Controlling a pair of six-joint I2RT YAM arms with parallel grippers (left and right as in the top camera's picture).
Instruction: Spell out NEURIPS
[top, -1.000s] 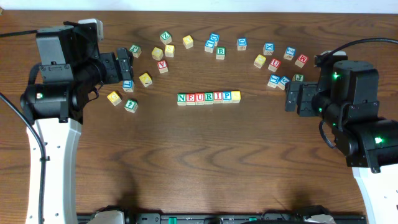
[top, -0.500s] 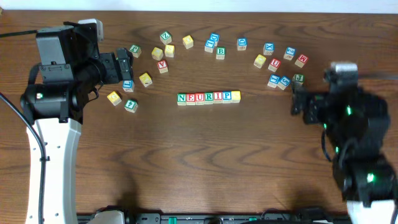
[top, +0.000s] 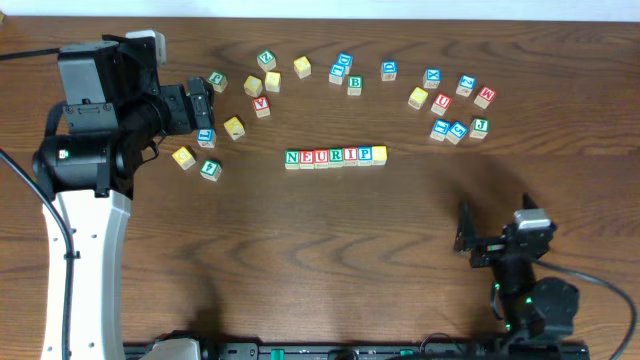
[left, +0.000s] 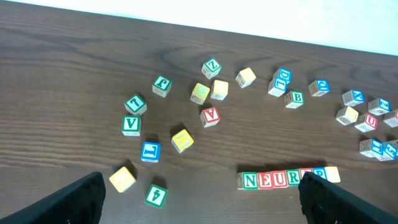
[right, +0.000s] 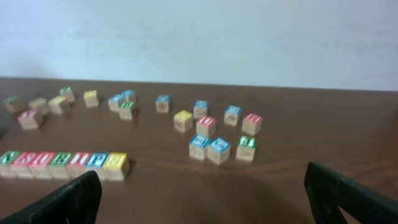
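Note:
Seven wooden cubes stand in a straight row spelling NEURIPS (top: 335, 156) at the table's middle, the last cube yellow-topped. In the left wrist view the row (left: 273, 180) sits low at the right, its last letters hidden behind my right-hand finger. The right wrist view catches the row's end (right: 62, 163) at the lower left. My left gripper (top: 203, 108) hovers open over the loose cubes at the left, nothing between its fingers (left: 202, 208). Low at the table's near right side, my right gripper (top: 490, 228) is open and empty (right: 202, 202), well apart from the row.
Loose letter cubes lie in an arc behind the row: a left group with a green V (left: 130, 124) and a red V (top: 261, 104), a middle group with a green B (top: 354, 84), and a right group with a red U (top: 441, 102). Bare wood lies in front of the row.
The right arm has drawn back from beside the right group of cubes to the near right edge of the table. The left arm and all cubes stay put.

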